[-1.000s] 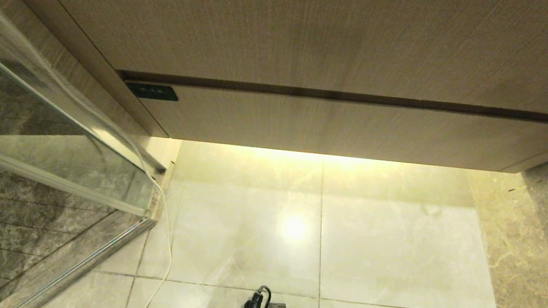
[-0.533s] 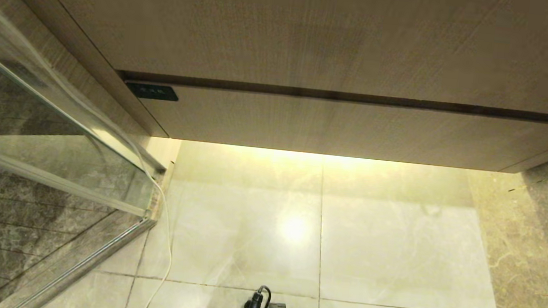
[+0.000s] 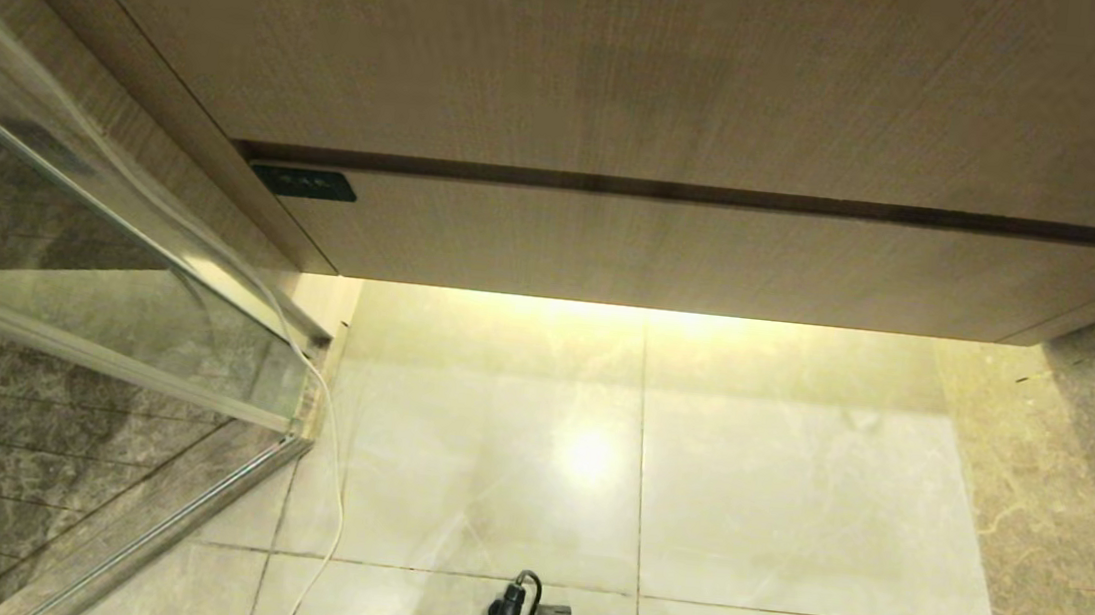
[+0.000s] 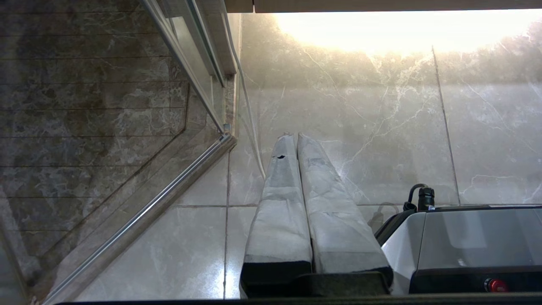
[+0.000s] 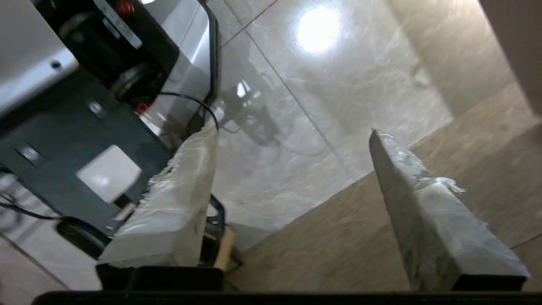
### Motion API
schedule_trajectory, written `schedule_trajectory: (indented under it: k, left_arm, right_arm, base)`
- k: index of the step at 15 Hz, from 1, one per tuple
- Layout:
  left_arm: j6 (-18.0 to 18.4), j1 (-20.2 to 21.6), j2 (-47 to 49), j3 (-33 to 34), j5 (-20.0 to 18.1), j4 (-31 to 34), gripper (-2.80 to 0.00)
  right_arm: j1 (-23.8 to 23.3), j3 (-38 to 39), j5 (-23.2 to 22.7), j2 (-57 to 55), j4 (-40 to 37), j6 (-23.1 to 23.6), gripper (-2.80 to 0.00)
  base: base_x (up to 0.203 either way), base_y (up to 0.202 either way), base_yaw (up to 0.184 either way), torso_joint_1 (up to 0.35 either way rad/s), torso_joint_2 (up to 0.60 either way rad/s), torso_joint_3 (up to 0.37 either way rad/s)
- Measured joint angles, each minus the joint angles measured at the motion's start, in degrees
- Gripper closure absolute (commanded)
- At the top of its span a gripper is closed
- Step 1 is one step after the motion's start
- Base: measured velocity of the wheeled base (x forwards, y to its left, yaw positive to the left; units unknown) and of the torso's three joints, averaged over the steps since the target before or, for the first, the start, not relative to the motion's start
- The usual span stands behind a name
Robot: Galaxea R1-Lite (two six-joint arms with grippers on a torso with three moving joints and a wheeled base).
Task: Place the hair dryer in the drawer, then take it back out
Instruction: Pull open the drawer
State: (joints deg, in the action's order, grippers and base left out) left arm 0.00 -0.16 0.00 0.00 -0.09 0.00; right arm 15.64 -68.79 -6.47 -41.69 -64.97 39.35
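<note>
The drawer (image 3: 693, 256) is shut, and the hair dryer is nowhere to be seen. The right pincer (image 5: 292, 140) now stands wide and empty well above the floor (image 3: 771, 490). The left pincer (image 4: 293, 137) is pressed shut. Opening the drawer probably comes next.

Wood-grain drawer (image 3: 673, 254) shut, flat handleless front, small dark label at left

- 1 drawer (image 3: 693, 256), shut
- 1 taller wood panel (image 3: 631, 64) above it
- 1 dark label (image 3: 304, 184)
- 1 white cable (image 3: 329, 487) on floor
- 2 grippers: left gripper (image 4: 292, 136), right gripper (image 5: 292, 131)
- 1 glass partition (image 3: 86, 303)
</note>
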Motion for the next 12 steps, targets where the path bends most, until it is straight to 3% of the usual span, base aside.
schedule_trajectory:
  k: [7,12]
  left_arm:
    - [0.0,0.0,0.0,0.0,0.0,0.0,0.0]
    - [0.0,-0.1,0.0,0.0,0.0,0.0,0.0]
  right_arm:
    - [2.2,7.7,-0.9,-6.9,20.1,22.4,-2.8]
    - [5.5,11.4,-2.3,-15.9,37.5,26.5,-2.8]
  base:
    - [0.0,0.0,0.0,0.0,0.0,0.0]
    - [0.0,0.0,0.0,0.0,0.0,0.0]
